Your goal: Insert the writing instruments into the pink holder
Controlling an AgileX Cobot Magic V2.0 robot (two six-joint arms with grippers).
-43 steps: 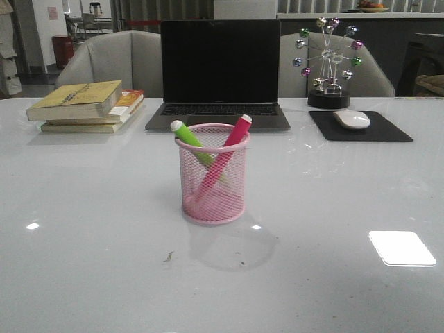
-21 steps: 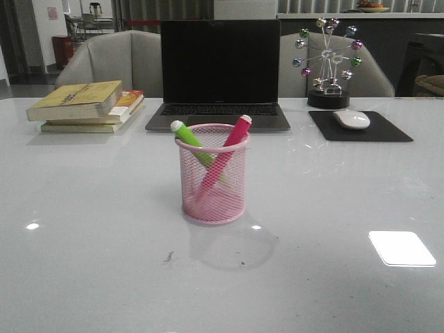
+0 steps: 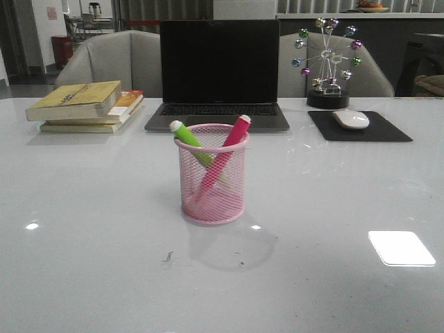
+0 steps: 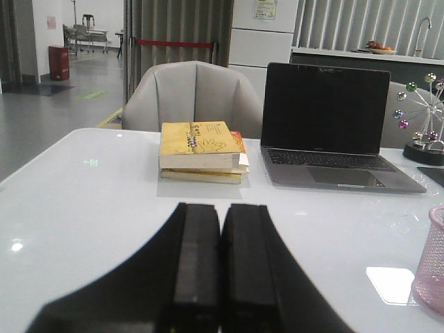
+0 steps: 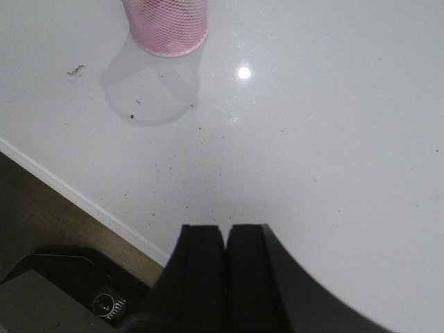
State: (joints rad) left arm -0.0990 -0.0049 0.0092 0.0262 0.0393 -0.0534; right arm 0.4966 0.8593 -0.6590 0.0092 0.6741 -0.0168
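The pink holder (image 3: 211, 177) stands upright in the middle of the white table. A lime green marker (image 3: 191, 141) leans to the left inside it and a hot pink marker (image 3: 229, 142) leans to the right, their white ends above the rim. Neither arm shows in the front view. My left gripper (image 4: 222, 208) is shut and empty, far to the left of the holder (image 4: 431, 260), whose edge shows in that wrist view. My right gripper (image 5: 225, 229) is shut and empty near the table's front edge, well away from the holder (image 5: 166, 24).
Behind the holder stands an open laptop (image 3: 218, 73). A stack of books (image 3: 83, 105) lies at the back left. A black mouse pad with a white mouse (image 3: 351, 119) and a ball ornament (image 3: 327, 62) are at the back right. Chairs stand behind the table.
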